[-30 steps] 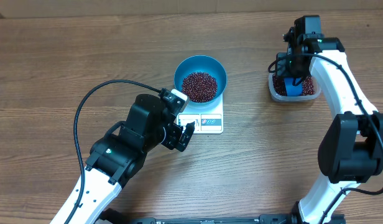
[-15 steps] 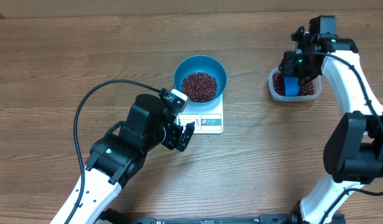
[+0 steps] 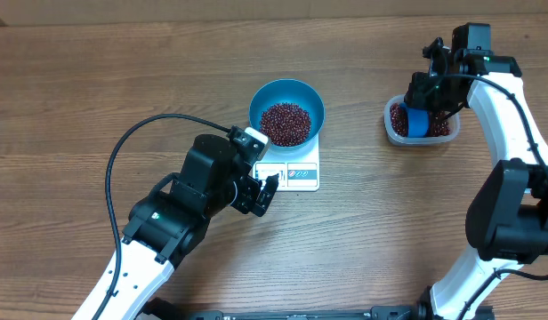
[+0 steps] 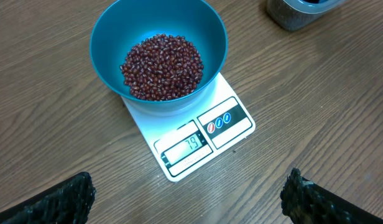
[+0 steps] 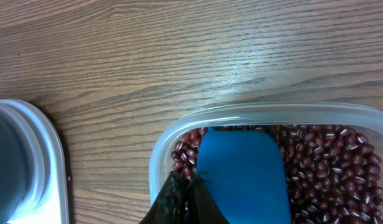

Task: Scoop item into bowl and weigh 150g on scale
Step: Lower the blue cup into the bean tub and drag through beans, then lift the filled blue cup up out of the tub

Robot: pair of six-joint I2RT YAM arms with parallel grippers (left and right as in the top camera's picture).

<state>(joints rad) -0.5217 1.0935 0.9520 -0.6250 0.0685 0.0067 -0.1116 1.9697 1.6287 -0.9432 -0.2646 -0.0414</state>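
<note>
While the bowl point(image 4: 110, 37) holds beans point(image 4: 161, 65), a scoop point(image 5: 241, 168) sits in the tub point(image 5: 285, 110).

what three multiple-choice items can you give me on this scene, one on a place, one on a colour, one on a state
1. Where is the bowl?
A. on the scale
B. on a shelf
C. inside a drawer

2. What colour is the scoop in the tub?
A. white
B. blue
C. red

3. How is the left claw?
A. shut on the bowl
B. shut on a spoon
C. open, holding nothing

Answers:
1 A: the white platform shows beneath the bowl in the left wrist view.
2 B: its blue face lies among the beans.
3 C: its fingers stand wide apart with nothing gripped between them.
</note>
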